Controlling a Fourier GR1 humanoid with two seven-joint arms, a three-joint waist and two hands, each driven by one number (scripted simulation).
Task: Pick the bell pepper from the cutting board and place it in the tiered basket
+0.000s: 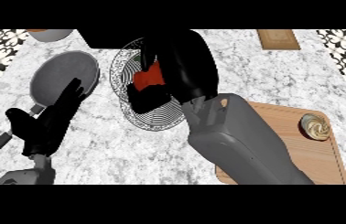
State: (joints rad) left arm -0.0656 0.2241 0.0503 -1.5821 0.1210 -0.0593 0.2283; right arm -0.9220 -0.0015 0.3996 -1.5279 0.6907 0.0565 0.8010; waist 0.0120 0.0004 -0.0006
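Head view: a speckled marble tabletop (pixel 270 77) fills the scene. Lower right, a pale wooden board (pixel 297 154), rounded corners, carrying only a small round cup (pixel 315 127) with a tan swirl inside. Centre, the round wire basket (pixel 159 122), all concentric rings. To the left, a flat grey round pan (pixel 61 74). The right hand (pixel 189 67) is over the basket, black fingers curled round the red pepper (pixel 150 77), so the pepper is off the board and above the basket. The left hand (pixel 47 122) rests at the left, fingers straight.
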